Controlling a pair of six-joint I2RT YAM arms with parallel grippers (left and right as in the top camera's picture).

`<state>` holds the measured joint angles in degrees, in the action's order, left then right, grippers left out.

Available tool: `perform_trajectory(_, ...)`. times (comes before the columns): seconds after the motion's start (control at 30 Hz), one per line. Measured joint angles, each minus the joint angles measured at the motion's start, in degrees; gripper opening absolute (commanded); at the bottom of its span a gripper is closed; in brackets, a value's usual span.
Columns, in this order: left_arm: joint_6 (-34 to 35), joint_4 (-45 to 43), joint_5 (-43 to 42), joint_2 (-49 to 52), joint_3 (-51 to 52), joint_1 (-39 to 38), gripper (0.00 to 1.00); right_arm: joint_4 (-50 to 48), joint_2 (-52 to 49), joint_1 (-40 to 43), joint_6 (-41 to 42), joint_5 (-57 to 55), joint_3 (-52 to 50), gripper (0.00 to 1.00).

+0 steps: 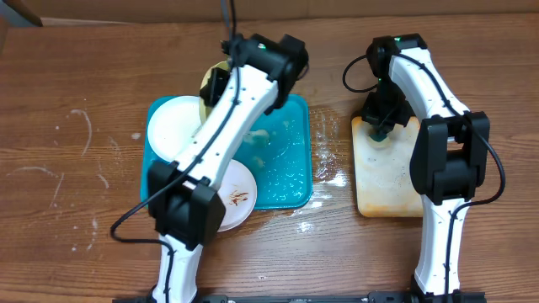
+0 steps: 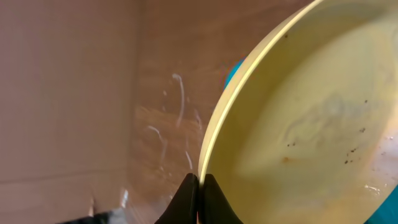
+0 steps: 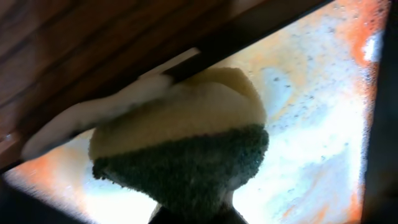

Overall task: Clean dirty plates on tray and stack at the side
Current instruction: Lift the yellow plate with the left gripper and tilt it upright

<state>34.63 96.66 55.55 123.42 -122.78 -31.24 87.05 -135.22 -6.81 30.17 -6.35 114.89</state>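
**Left jaws pinched yellow plate [image 2: 311,112] by rim**

It hung tilted over the tray's [image 1: 290,168] far edge. Right jaws clamped the sponge [image 3: 186,143] over the beige tray [image 1: 383,189]. Wiping well probably meant bracing the rim firmly and sweeping its specks off.

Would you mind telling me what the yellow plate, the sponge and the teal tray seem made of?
The yellow plate looks like plastic or melamine: smooth satin sheen, thin even rim. The sponge is soft yellow foam with a coarse green scouring layer. The teal tray is likely moulded plastic: glossy, with wet highlights.
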Motion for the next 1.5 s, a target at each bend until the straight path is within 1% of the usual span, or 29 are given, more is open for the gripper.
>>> perform_trajectory(0.3, 2.34, 0.0, 10.05, 1.16, 0.0, -7.13, 0.04, -0.07, 0.0, 1.53, -0.44, 1.64, 0.0, 0.04)
perform_trajectory(0.47, 2.75, 0.0, 12.92, 1.16, -0.02, -8.92, 0.04, -0.09, 0.0, 2.6, -1.05, 1.97, 0.0, 0.04)
perform_trajectory(0.8, 2.78, 0.02, 14.16, 1.16, 0.0, -8.81, 0.04, -0.24, 0.0, 5.49, -2.14, 3.98, 0.0, 0.04)
perform_trajectory(1.5, 2.95, -0.04, 14.12, 1.18, 0.0, -8.81, 0.04, -0.92, 0.0, 5.6, -2.78, 4.98, 0.0, 0.04)
